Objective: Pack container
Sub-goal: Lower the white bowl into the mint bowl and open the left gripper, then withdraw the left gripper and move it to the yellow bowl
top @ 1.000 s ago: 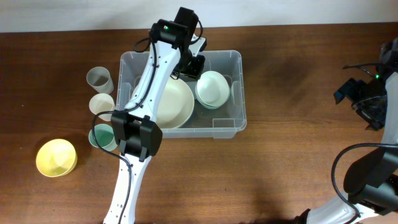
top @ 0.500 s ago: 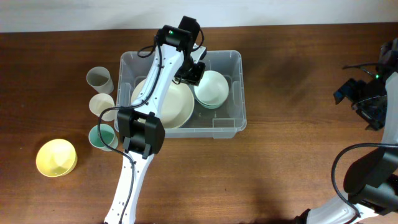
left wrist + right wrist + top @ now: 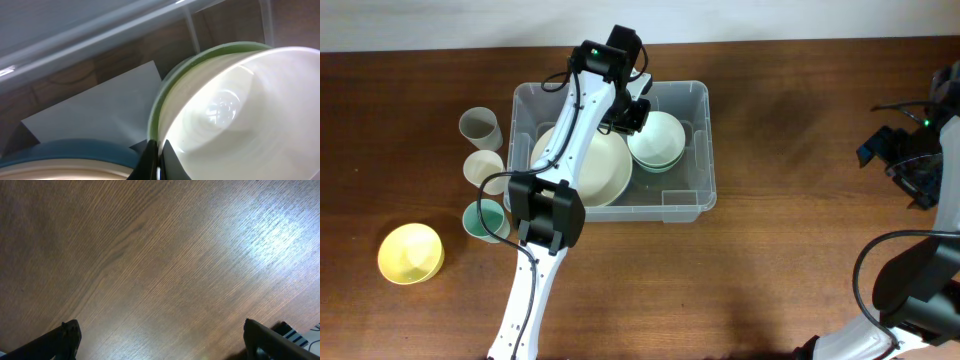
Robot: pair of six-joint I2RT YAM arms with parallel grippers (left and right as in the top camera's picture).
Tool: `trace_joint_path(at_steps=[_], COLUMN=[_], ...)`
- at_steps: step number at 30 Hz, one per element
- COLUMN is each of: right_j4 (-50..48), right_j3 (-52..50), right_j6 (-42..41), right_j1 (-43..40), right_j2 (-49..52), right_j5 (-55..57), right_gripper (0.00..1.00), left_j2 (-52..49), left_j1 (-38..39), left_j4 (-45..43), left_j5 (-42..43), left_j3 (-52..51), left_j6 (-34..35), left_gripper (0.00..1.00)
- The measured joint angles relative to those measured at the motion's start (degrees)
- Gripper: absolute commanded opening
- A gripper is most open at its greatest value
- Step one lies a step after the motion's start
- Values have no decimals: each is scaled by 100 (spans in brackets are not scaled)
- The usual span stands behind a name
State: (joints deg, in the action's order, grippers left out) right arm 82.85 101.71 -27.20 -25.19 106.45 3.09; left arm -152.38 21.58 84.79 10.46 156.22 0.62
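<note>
The container (image 3: 692, 200) is a large clear plastic bin in the middle of the table. It holds a large cream bowl (image 3: 595, 170) and a white bowl (image 3: 660, 140) nested in a green bowl. My left gripper (image 3: 632, 115) reaches into the bin and is shut on the white bowl's left rim. In the left wrist view the gripper (image 3: 159, 162) pinches the rim of the white bowl (image 3: 240, 115), with the green bowl's rim (image 3: 163, 97) just outside it. The bin's white label (image 3: 100, 110) shows beneath. My right gripper (image 3: 910, 165) is open and empty at the far right, and the right wrist view shows it (image 3: 162, 335) over bare wood.
Left of the bin stand a grey cup (image 3: 480, 127), a cream cup (image 3: 483, 166) and a green cup (image 3: 483, 219). A yellow bowl (image 3: 410, 252) sits at the front left. The left arm crosses the bin's left half.
My left arm swung a little to the right at the elbow. The white and green bowls shifted slightly left and toward the far wall as the gripper closed. The right arm has not moved.
</note>
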Motion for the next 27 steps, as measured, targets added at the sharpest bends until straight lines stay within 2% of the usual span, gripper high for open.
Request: trace_joint_path(at_steps=[6, 7, 8, 10, 11, 12, 14, 16, 20, 21, 24, 27], right_j4=[0, 0, 2, 2, 2, 0, 2, 2, 2, 2, 0, 0], right_j3=[-2, -2, -2, -2, -2, 0, 0, 0, -2, -2, -2, -2], right_j6=[0, 0, 2, -2, 2, 0, 2, 0, -2, 0, 0, 0], right_j1=[0, 0, 0, 0, 0, 0, 0, 0, 0, 0, 0, 0], right_j2=[0, 0, 0, 0, 0, 0, 0, 0, 0, 0, 0, 0], right_j5=[0, 0, 0, 0, 0, 0, 0, 0, 0, 0, 0, 0], right_gripper=[99, 99, 99, 99, 99, 99, 99, 99, 99, 99, 99, 100], left_j2=[0, 0, 0, 0, 0, 0, 0, 0, 0, 0, 0, 0], left_j1=[0, 0, 0, 0, 0, 0, 0, 0, -7, -9, -66, -262], left_j4=[9, 9, 9, 7, 7, 7, 4, -4, -42, -37, -13, 55], left_j5=[160, 170, 175, 199, 199, 195, 153, 122, 103, 103, 85, 68], left_j3=[0, 0, 0, 0, 0, 0, 0, 0, 11, 24, 251, 931], left_j6=[0, 0, -2, 2, -17, -15, 0, 0, -4, -2, -13, -11], left_gripper=[3, 11, 25, 33, 42, 58, 61, 68, 74, 77, 99, 99])
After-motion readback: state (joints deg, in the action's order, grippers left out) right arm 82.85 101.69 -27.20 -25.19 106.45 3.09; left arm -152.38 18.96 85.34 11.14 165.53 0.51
